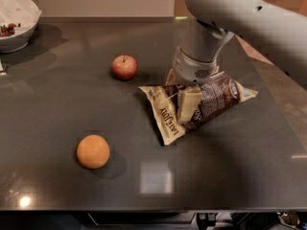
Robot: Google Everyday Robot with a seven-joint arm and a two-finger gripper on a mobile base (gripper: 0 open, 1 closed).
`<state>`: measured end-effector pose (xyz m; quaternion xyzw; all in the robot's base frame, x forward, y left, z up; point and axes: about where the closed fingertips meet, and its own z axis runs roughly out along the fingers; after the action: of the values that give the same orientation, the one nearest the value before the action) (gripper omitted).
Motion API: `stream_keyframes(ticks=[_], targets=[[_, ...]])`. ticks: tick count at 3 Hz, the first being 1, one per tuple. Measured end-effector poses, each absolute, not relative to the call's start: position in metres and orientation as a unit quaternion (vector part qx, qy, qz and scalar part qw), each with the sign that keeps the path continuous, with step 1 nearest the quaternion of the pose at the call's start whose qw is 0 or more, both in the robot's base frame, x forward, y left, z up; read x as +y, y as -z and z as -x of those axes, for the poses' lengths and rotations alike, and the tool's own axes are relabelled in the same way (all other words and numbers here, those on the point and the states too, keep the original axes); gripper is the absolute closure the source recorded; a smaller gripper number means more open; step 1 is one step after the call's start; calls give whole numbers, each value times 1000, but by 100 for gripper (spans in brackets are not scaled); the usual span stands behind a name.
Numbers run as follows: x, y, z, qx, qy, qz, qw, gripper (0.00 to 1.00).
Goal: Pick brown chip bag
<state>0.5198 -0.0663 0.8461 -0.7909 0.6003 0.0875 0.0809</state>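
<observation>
White bowl [14,25] far left rear, orange [93,151] front left, apple [124,67] near the brown chip bag [216,95], not touching it. Bag lies on the dark counter [57,104], right of centre. Risks: crinkly film could slip out on lift if only a fold gets pinched, and a sideways drag could bump the apple and roll it. Gripper [186,98] is down on the bag's middle, wrist pointing straight down, arm [240,13] entering from upper right. Jaw state: can't tell.

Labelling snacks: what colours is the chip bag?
The chip bag is dark brown with cream edges, camera view; the claw is on it.
</observation>
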Motion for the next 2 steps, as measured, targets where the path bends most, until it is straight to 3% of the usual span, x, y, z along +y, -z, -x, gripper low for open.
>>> stream_keyframes(ticks=[2], targets=[[-71,-869,-513,590,-89,798,88,87]])
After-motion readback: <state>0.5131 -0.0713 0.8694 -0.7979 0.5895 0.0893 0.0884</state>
